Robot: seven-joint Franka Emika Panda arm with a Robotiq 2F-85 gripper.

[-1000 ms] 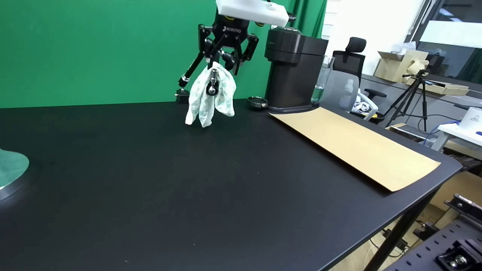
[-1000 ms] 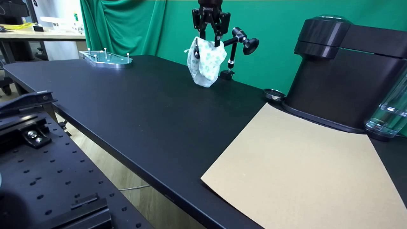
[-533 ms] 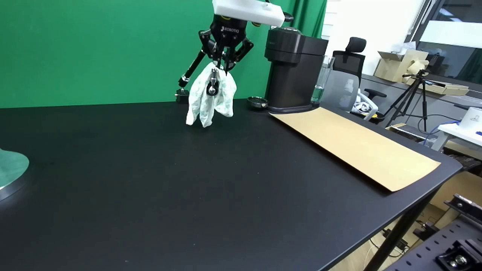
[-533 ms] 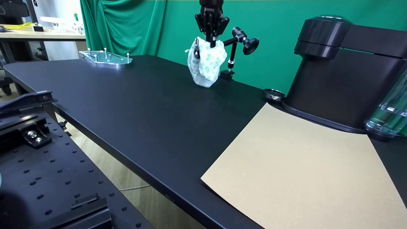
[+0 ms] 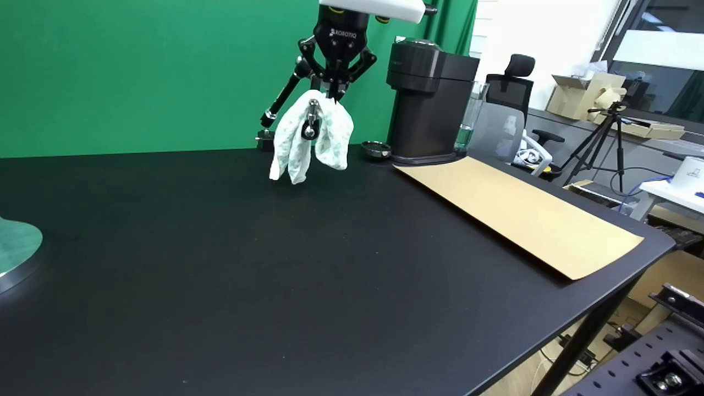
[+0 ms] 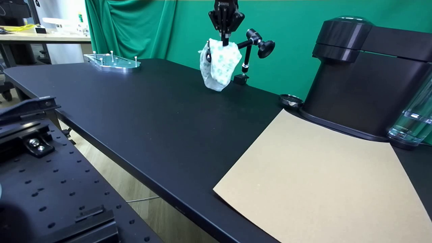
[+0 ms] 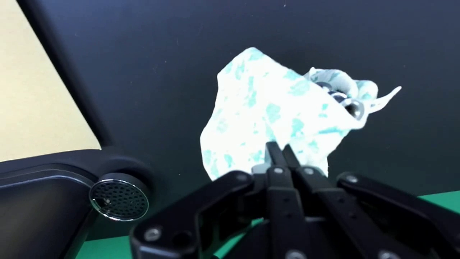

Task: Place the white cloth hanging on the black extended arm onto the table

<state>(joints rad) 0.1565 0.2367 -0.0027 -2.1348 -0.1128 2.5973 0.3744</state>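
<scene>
The white cloth (image 5: 336, 135) with pale green spots is still draped over the end of the black extended arm (image 5: 309, 130), whose clamp stands at the table's back edge. In an exterior view the cloth (image 6: 225, 64) hangs in folds above the black table (image 6: 152, 128). My gripper (image 7: 281, 146) comes from above, its fingers drawn together on the upper part of the cloth, beside the arm's end. The pinched fabric itself is mostly visible around the fingers. In the wrist view the cloth (image 7: 248, 115) spreads below the fingertips, and the arm's shiny knob (image 7: 354, 108) pokes out at its right.
A black coffee machine (image 6: 364, 84) with a clear water tank (image 6: 410, 118) stands at the back, a small round metal grate (image 7: 120, 198) beside it. A tan sheet (image 5: 522, 214) covers one end of the table. A glass plate with pegs (image 6: 113, 64) sits at the far end.
My gripper's fingers have come together on the cloth. The gripper has since risen a little, and the cloth has shifted slightly up and spread toward it, still over the arm.
</scene>
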